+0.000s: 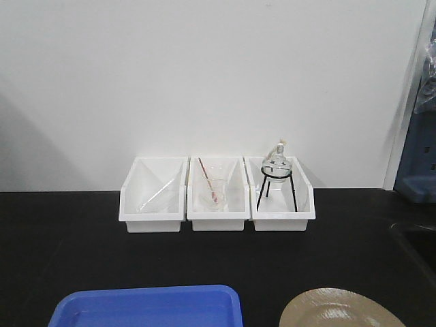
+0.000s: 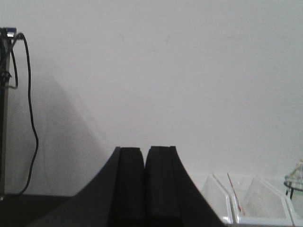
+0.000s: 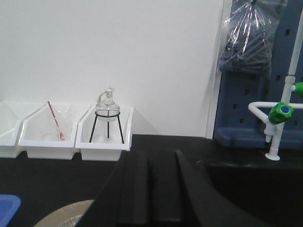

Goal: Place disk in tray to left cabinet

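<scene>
While the left jaws press together, empty, the blue tray (image 1: 146,306) lies on the black surface (image 1: 68,231) at its near edge. The disk (image 1: 337,310) lies beside it, not touching. The right jaws are clenched on nothing.

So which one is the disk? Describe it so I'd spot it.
Look at the near edge of the black counter, in front of the three white bins. The disk lies right of the blue tray, apart from it. It is round, tan and glossy; the tray is rectangular and blue.
</scene>
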